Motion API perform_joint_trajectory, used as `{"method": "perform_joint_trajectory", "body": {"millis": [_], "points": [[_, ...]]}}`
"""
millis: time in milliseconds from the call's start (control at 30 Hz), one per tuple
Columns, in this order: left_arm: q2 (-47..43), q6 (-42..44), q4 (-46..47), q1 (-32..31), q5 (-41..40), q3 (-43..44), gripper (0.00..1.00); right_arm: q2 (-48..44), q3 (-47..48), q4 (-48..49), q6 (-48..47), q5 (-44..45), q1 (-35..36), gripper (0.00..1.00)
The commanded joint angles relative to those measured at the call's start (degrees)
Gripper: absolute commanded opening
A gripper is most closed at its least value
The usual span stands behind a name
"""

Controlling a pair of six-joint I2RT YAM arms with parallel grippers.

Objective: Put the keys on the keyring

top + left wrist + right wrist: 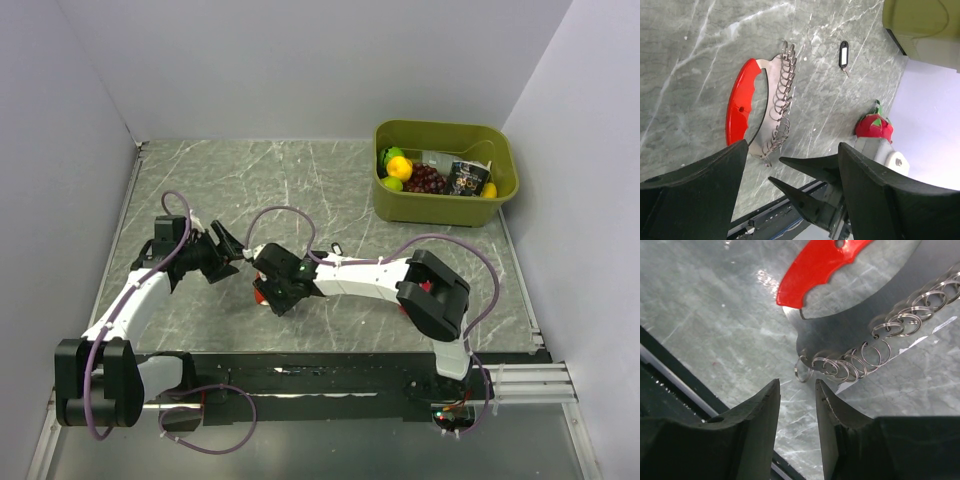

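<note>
A: Start at the left. How does the left gripper stand?

B: The left gripper [792, 146] hovers well above the table [300, 180] with its jaws spread wide and nothing in them. A red-handled metal tool lies just ahead of it.

A: How does the tool lie?

B: It lies flat on the table: a curved red piece joined to a silvery strip [850, 327] hung with small wire rings [836, 368]. The rings overlap too much to count. In the left wrist view the tool's long axis runs away from that gripper, up the picture.

A: Which arm is nearer?

B: The right, I judge. The right gripper [797, 390] comes in from the other side, its fingertips just short of the strip's end. Its jaws stand a narrow gap apart with nothing between them, and the endmost ring lies just ahead of that gap. The coming move seems to turn on this: a short reach forward, in line with the strip's end.

A: And the keyring?

B: There is one keyring [843, 54], a small dark oval with a pale centre. It lies flat on the table, well apart from the tool, beyond its far end and to the right in the left wrist view. Neither gripper touches it.

A: Anything further right?

B: One red fruit [874, 127] with green leaves sits on the table. One olive bin [440, 212] holding assorted fruit stands at the far right corner.
</note>
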Motion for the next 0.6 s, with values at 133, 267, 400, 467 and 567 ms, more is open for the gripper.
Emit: {"method": "perform_joint_trajectory", "body": {"millis": [133,267,400,467,567], "points": [[-0.2,-0.5,2.0,0.5,1.2,-0.9,0.79,2.3,2.2,0.0,1.0,-0.5,0.5,0.36],[-0.3,0.5,1.1,0.6,0.7,-1.4,0.79,3.4,2.1,0.4,1.0,-0.6,0.5,0.29],[-0.4,0.6,1.1,0.8,0.6,-1.7,0.79,4.1,2.5,-0.2,0.8,0.0,0.5,0.22],[-0.4,0.7,1.0,0.9,0.5,-1.6,0.79,3.3,2.0,-0.3,1.0,0.8,0.5,0.08],[-0.5,1.0,0.7,1.0,0.3,-1.5,0.79,0.1,-0.4,0.9,1.7,3.2,0.0,0.00]]}}
